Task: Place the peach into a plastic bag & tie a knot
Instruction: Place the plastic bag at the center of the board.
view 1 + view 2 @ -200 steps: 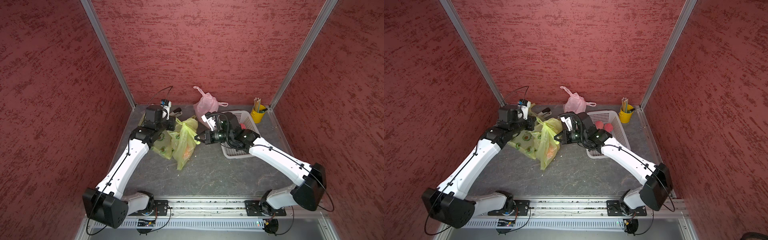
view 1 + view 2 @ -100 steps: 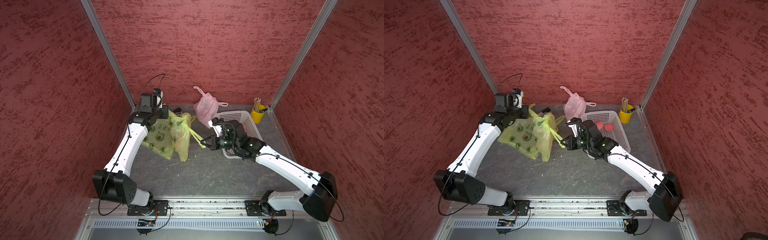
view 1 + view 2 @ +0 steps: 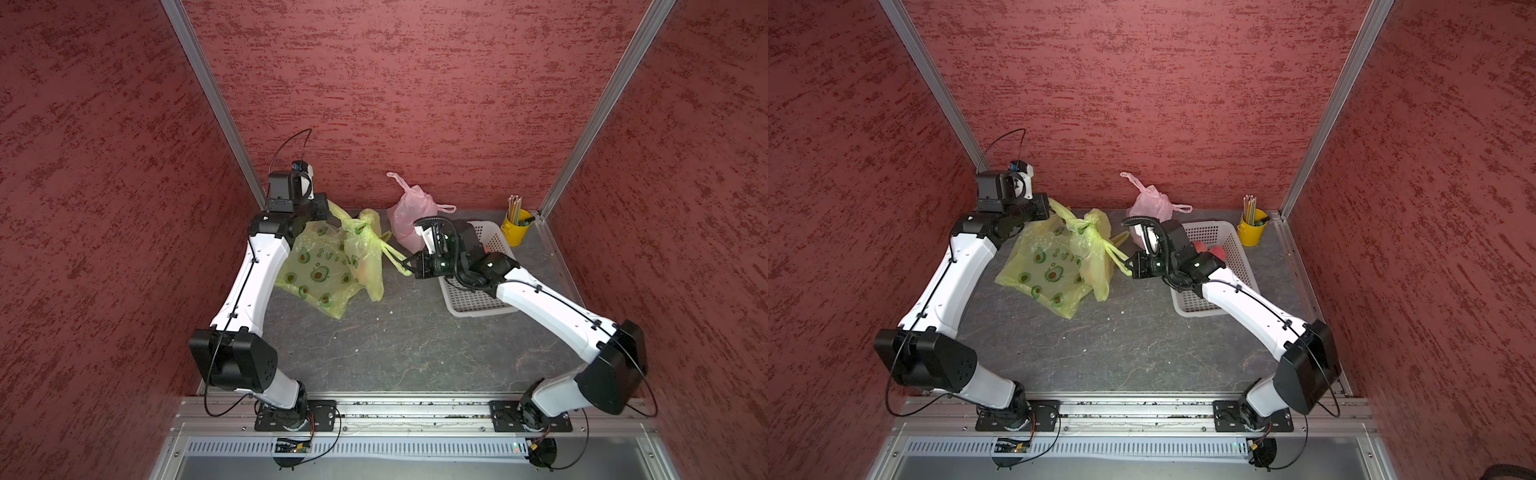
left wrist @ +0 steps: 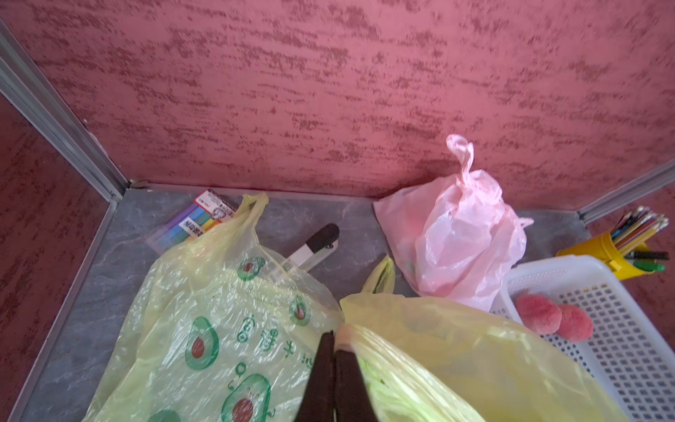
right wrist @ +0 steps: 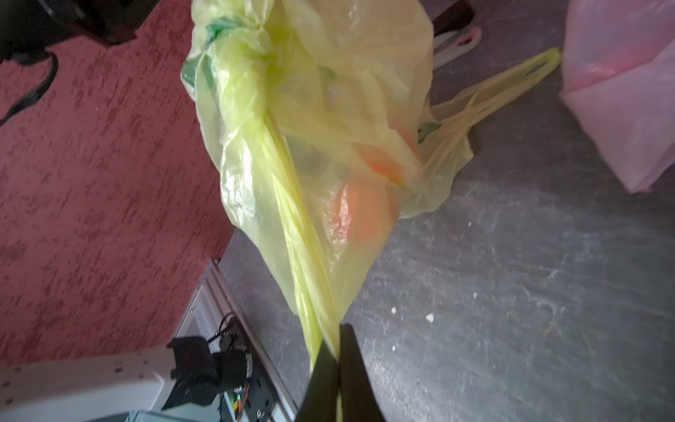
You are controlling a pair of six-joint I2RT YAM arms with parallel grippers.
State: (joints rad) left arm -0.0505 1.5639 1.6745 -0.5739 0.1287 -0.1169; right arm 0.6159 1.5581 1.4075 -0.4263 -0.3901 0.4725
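A yellow plastic bag (image 3: 367, 259) hangs stretched between my two grippers in both top views, with a knot (image 3: 365, 225) in its handles. The peach (image 5: 365, 208) shows as an orange shape through the film in the right wrist view. My left gripper (image 3: 330, 210) is at the back left, shut on one handle (image 4: 401, 365). The right gripper (image 3: 409, 266) stands to the bag's right, shut on the other handle (image 5: 299, 237), which runs taut to the knot (image 5: 252, 47). Both pairs of fingertips (image 4: 334, 341) (image 5: 338, 350) pinch plastic.
An avocado-print bag (image 3: 320, 270) lies flat under the yellow one. A pink bag (image 3: 409, 216) sits at the back wall. The white basket (image 3: 478, 299) holds two peaches (image 4: 538, 314), and a yellow pencil cup (image 3: 515, 230) stands behind it. A marker pack (image 4: 197, 219) and a stapler (image 4: 314, 244) lie at the back left.
Both arms have drawn apart, the left toward the back left corner and the right toward the basket. The handles have been pulled taut and the knot has drawn tighter.
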